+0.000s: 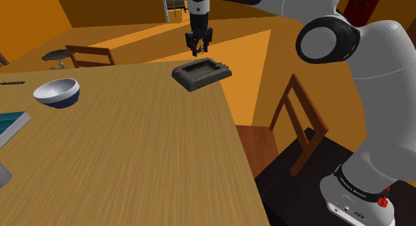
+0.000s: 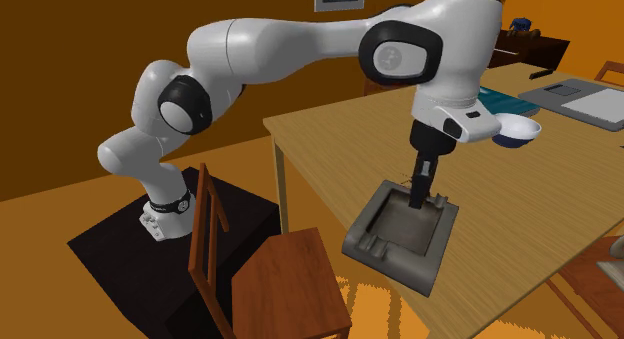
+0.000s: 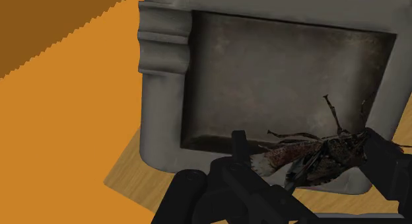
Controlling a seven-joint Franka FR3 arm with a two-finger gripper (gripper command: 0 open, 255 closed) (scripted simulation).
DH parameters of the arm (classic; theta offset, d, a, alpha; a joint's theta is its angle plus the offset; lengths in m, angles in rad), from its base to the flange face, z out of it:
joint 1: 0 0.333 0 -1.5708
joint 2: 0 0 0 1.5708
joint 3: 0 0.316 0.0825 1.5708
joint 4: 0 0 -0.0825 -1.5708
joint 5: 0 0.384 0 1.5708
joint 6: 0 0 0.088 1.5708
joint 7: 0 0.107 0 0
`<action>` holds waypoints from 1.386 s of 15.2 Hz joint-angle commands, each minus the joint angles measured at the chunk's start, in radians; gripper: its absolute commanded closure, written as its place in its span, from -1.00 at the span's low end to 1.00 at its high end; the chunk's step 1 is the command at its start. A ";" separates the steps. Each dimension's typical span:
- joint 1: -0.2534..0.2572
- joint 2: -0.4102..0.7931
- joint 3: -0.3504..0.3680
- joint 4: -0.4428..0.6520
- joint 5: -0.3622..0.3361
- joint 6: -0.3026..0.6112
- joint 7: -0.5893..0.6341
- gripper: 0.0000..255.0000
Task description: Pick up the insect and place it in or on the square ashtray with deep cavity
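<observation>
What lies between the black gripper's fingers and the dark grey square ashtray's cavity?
A mottled brown, long-legged insect, clasped between the fingers and held over the ashtray; the wrist view shows it.

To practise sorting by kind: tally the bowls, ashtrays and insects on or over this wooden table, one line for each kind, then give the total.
Bowl: 1
Ashtray: 1
Insect: 1
Total: 3
</observation>
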 commanded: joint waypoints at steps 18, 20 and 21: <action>-0.034 -0.069 0.004 -0.265 0.010 0.195 0.002 1.00; -0.034 -0.069 0.004 -0.265 0.010 0.195 0.002 -1.00; -0.034 -0.069 0.004 -0.265 0.010 0.195 0.002 -1.00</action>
